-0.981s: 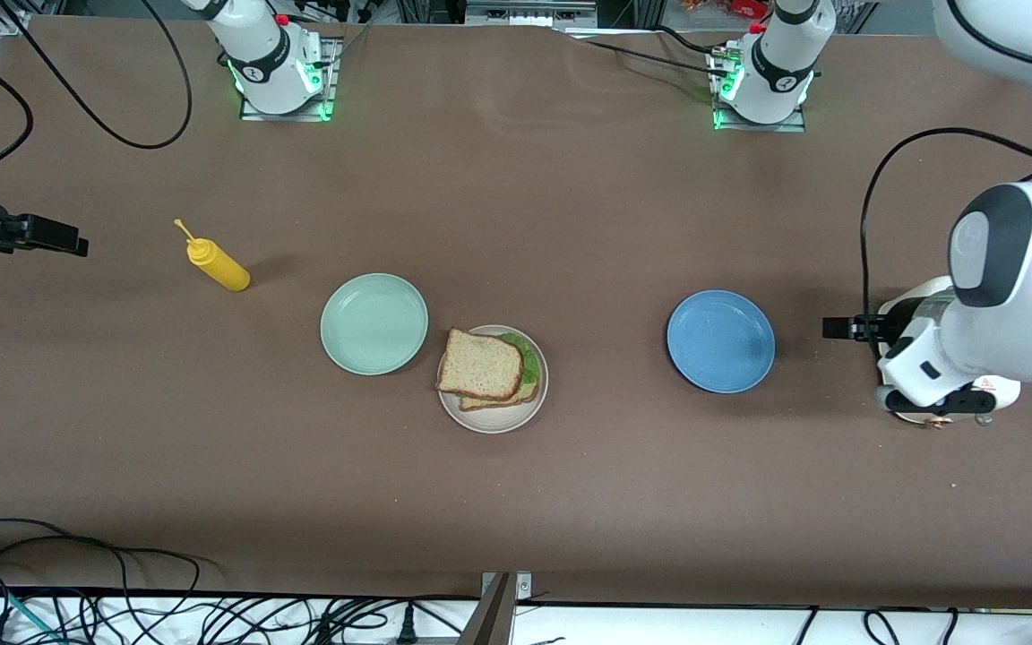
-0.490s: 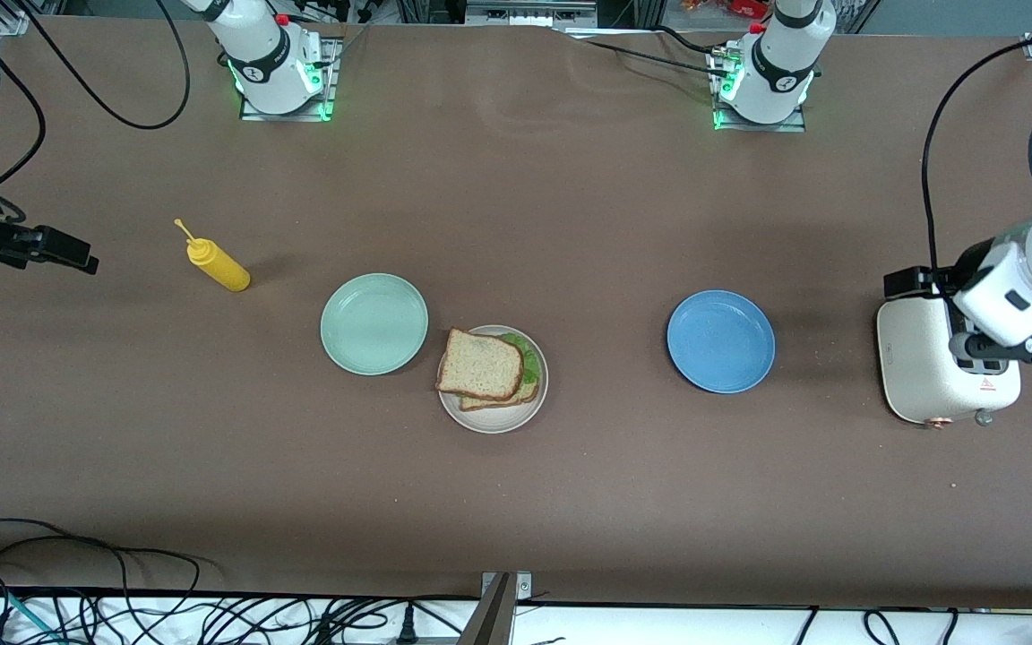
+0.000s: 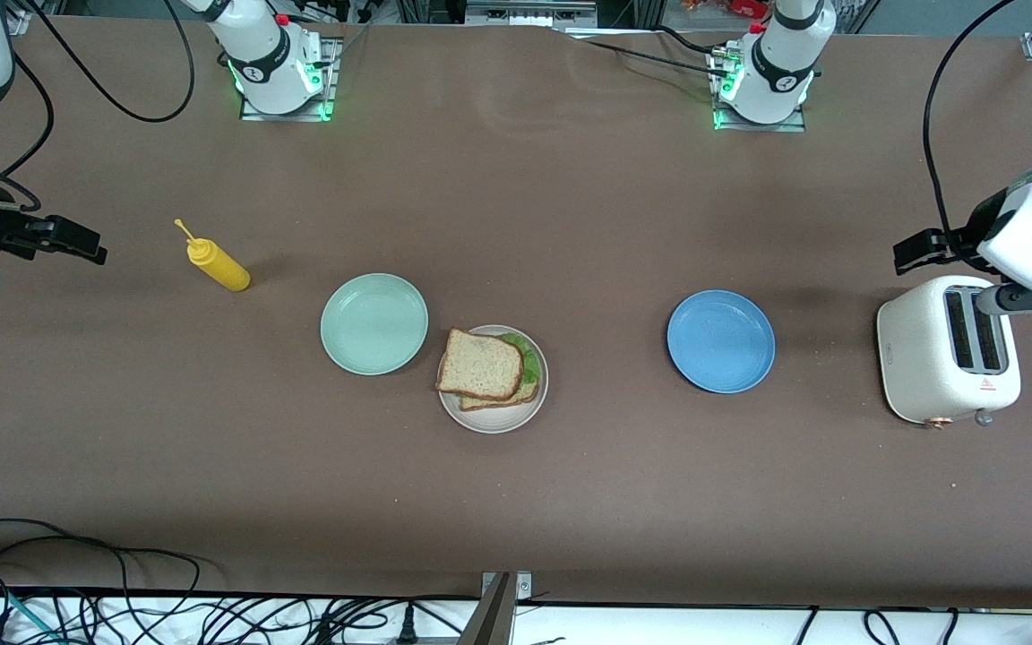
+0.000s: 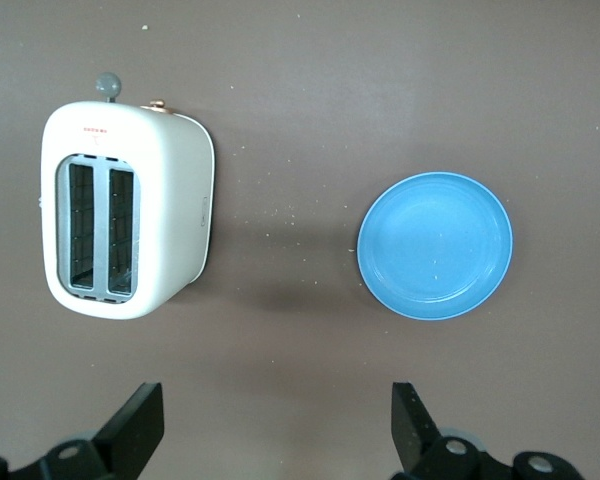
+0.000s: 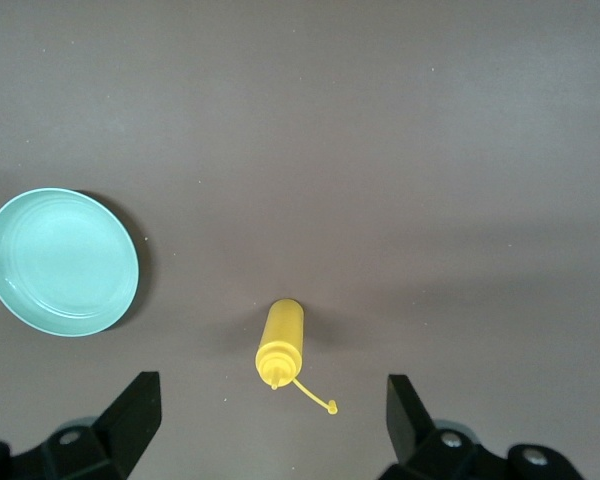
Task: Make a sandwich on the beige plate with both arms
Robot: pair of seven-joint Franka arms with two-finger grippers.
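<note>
Sandwich (image 3: pixel 487 367) sits assembled on beige plate (image 3: pixel 494 419), mid-tabletop, well apart from both sets of fingers. Left gripper (image 4: pixel 278 432) over bare tabletop beside toaster (image 4: pixel 120 222), fingers spread, empty. Right gripper (image 5: pixel 268 420) above mustard bottle (image 5: pixel 279 343), fingers spread, empty. Looks finished; nothing left.

Three plates (image 3: pixel 374 323), one sandwich (image 3: pixel 485 367), one mustard bottle (image 3: pixel 217 262), one toaster (image 3: pixel 948 360).

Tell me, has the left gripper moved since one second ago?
Yes. The left gripper was over the table beside the toaster, level with the blue plate. It is now higher in the front view, toward the robots' bases, open and empty.
</note>
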